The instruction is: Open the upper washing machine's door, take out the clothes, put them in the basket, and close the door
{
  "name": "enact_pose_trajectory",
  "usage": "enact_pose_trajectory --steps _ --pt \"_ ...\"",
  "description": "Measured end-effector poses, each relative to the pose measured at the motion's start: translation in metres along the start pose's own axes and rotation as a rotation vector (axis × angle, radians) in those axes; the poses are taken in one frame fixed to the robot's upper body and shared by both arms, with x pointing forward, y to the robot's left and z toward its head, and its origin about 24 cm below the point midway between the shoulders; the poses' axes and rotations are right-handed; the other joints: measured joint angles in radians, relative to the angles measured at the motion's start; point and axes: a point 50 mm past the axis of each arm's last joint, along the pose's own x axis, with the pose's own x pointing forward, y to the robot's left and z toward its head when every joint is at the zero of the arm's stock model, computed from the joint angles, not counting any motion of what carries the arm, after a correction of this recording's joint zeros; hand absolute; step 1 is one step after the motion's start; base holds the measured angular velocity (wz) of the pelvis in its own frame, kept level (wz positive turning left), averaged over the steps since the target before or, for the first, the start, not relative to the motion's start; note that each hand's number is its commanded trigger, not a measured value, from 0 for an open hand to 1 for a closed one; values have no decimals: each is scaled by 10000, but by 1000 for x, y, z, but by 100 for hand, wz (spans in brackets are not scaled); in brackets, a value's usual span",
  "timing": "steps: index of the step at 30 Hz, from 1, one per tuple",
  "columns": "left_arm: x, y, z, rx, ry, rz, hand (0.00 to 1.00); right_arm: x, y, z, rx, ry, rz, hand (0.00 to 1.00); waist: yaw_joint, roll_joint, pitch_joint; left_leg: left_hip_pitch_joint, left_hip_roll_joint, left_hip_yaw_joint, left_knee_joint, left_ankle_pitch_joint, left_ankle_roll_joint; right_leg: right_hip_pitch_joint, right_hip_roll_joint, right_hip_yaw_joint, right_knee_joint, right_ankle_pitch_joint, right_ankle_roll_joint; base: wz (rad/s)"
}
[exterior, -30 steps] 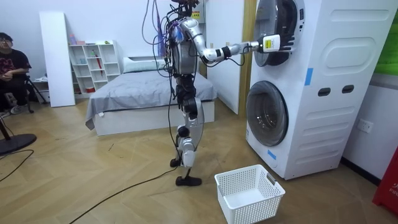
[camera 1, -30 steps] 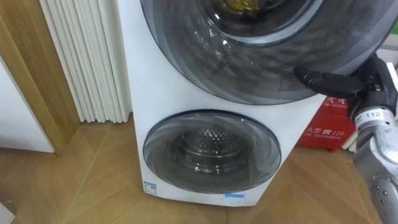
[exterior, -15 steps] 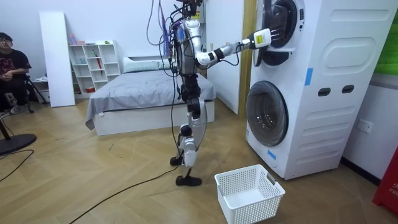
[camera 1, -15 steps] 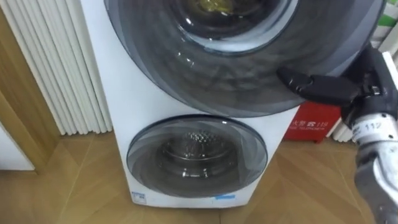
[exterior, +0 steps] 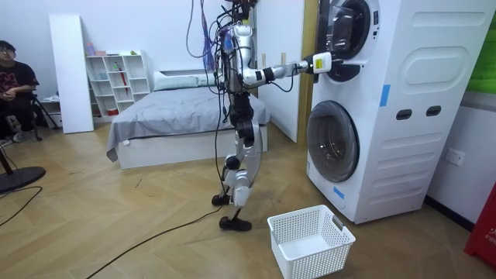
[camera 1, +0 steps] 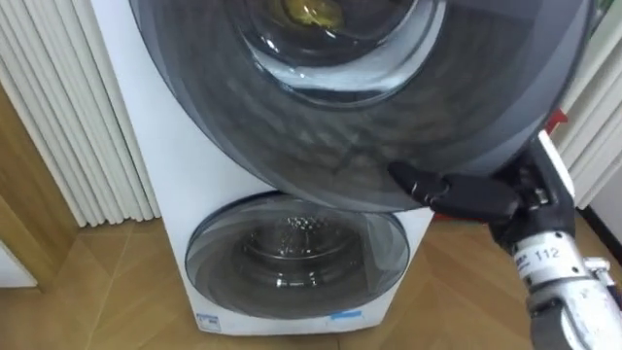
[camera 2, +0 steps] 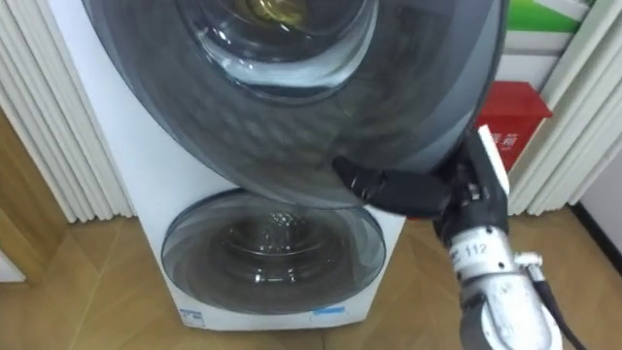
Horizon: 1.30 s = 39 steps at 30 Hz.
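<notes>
The stacked washing machine [camera 1: 209, 194] stands right in front of me. Its upper round door [camera 1: 369, 107] with dark glass is swung partly out towards me. Through that glass a yellowish piece of clothing [camera 1: 303, 13] shows inside the upper drum. My right hand [camera 1: 466, 197] reaches in from the right with straight dark fingers laid against the door's lower edge. In the room view I stand to the room view's left of the machine [exterior: 403, 108], right arm stretched out, right hand [exterior: 322, 62] at the door [exterior: 341, 35]. The lower door [camera 1: 296, 258] is closed, its steel drum visible behind it.
A white laundry basket [exterior: 310, 242] sits on the wooden floor beside my feet, before the machine. A red box [camera 2: 515, 107] stands to the machine's right, a white ribbed panel [camera 1: 58, 117] to its left. A bed [exterior: 178, 116] and a seated person [exterior: 14, 85] lie behind me.
The upper door has swung further out from the machine with my right hand on its edge; the hand has come back towards my body. The eye views have shifted as well.
</notes>
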Motion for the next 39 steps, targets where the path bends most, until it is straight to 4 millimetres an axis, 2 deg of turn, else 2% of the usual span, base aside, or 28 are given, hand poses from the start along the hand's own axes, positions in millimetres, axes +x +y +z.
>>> enact_pose_trajectory --steps 1,2,3,4,5,7,10,13,16,19,24,25,31,35,39 --pt "1 5 -5 -211 117 95 0 -2 5 -3 -12 54 176 0 4 36 -114 -29 242 -513 -54 -5 -14 -578 609 667 -684 -47 -397 -55" --pt "2 12 -13 -389 389 281 0 0 15 0 -3 -124 581 0 86 -317 -123 -217 157 -220 81 -113 -269 -874 657 751 -2230 1603 -734 -49" --pt "2 11 -14 -406 495 228 0 0 17 0 -29 -139 726 0 11 -296 -85 -191 271 -43 176 -278 -487 -908 663 484 -2039 1634 -851 -11" --pt "2 6 -14 -354 613 69 0 -1 17 -3 7 2 745 0 -149 -250 -113 -218 366 422 93 -389 -631 -831 694 384 -1910 1573 -830 31" --pt "1 0 -10 -253 437 -83 0 -1 17 -3 22 19 721 0 -172 -193 -93 -319 357 699 -203 -342 -584 -733 696 349 -1906 1573 -830 37" --pt "2 -2 -2 -50 228 -166 0 -2 20 -4 358 52 830 0 -111 -184 -107 -437 336 995 -234 -317 -548 -711 709 353 -1894 1554 -798 23" --pt "3 -2 6 105 139 -194 0 -3 21 -6 785 89 796 0 155 -184 -107 -433 184 1175 -224 -327 -473 -755 673 346 -1897 1534 -765 -11" --pt "5 1 15 84 -52 -129 0 -4 28 -7 841 131 1395 0 164 -151 -97 -468 86 1232 -233 -298 -331 -866 591 379 -1751 1488 -745 -5" --pt "5 2 19 130 -222 -122 0 -5 34 -7 862 154 1970 0 201 -91 -149 -469 38 1230 -230 -300 -297 -881 608 551 -1654 1372 -644 0" --pt "5 1 19 107 -255 -206 0 -5 38 -1 852 -140 2511 0 282 -73 -184 -421 34 1229 -134 -301 -300 -875 605 591 -1481 1335 -681 0" --pt "4 -1 14 112 -154 -276 0 -7 42 -2 904 -95 2860 0 272 -106 -194 -419 28 1217 -70 -291 -314 -879 564 579 -1400 1335 -720 0" --pt "4 -1 14 87 -154 -282 0 -7 42 -2 904 -96 2878 0 270 -141 -217 -416 28 1217 -72 -291 -314 -878 565 580 -1398 1342 -733 0" --pt "5 0 18 -159 -254 -261 0 -7 43 -1 1010 -115 3092 0 167 -137 -211 -375 33 1228 -81 -292 -313 -862 569 591 -1393 1375 -783 0" --pt "5 0 22 -218 -425 -292 0 -7 45 2 1025 -263 3227 0 102 -104 -165 -448 31 1232 -98 -299 -307 -945 589 610 -1373 1343 -755 0" --pt "5 -2 25 -73 -615 -338 0 -8 47 6 969 -439 3398 0 99 -148 -191 -598 27 1249 -94 -298 -308 -1163 585 652 -1263 1328 -783 -4"
